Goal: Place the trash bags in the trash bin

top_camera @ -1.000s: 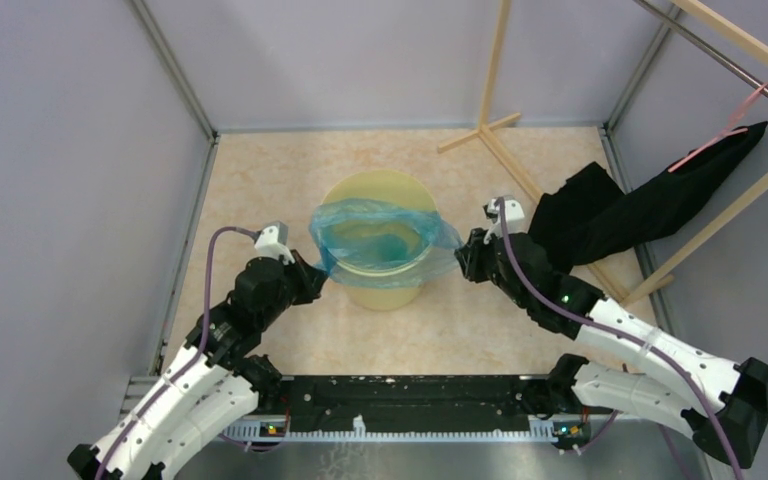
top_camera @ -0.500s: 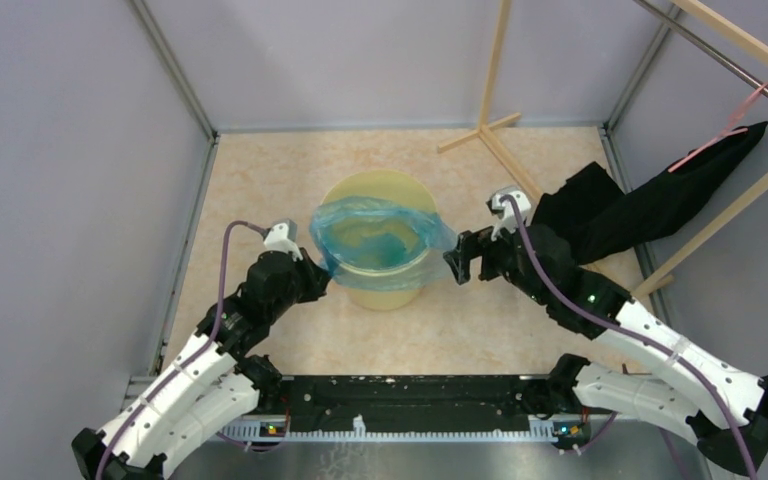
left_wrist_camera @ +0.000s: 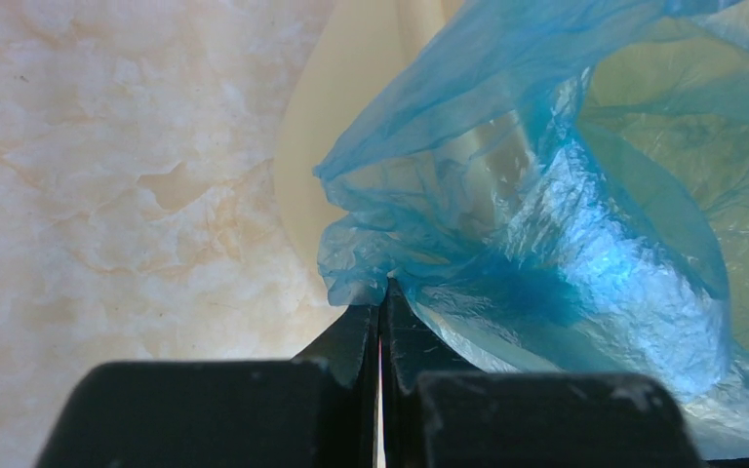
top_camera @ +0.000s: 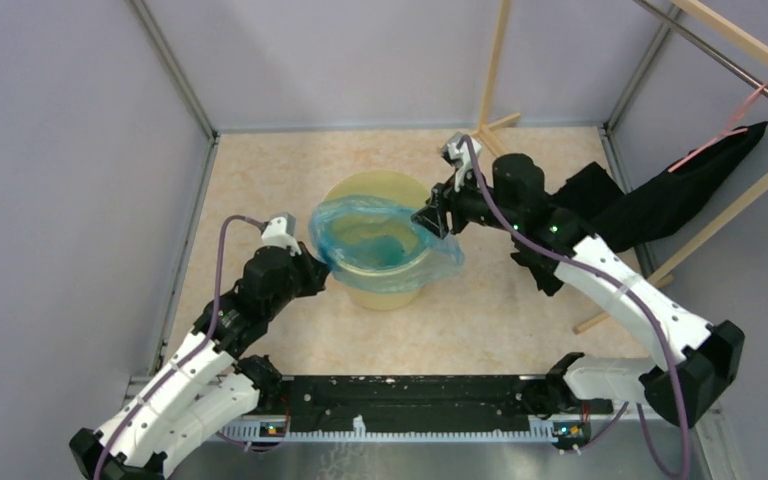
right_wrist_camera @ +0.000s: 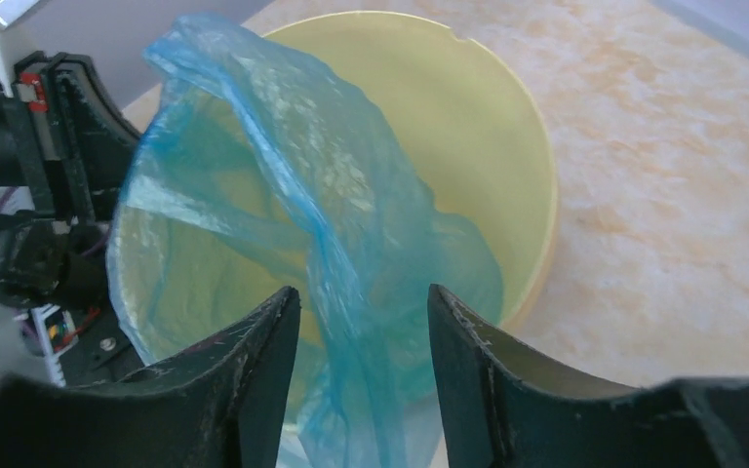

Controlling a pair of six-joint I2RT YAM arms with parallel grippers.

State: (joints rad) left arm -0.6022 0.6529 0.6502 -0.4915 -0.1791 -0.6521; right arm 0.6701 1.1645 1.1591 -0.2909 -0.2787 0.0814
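Observation:
The trash bin is a pale-yellow bucket standing mid-floor. The light-blue trash bag is spread across its mouth, and its right edge sags over the rim. My left gripper is at the bin's left side, shut on the bag's left edge. The left wrist view shows the fingertips pinching crumpled film beside the bin wall. My right gripper hovers over the bin's right rim, open. In the right wrist view a fold of bag hangs loose between its fingers, above the bin.
A black cloth hangs from a wooden rack at the right. The rack's wooden foot lies behind the bin. Grey enclosure walls close in on the left, back and right. My left arm shows across the bin in the right wrist view.
My right gripper let go of the bag's right edge, opened, and swung up and back over the bin's right rim. The freed edge slumped down. The left gripper kept its grip.

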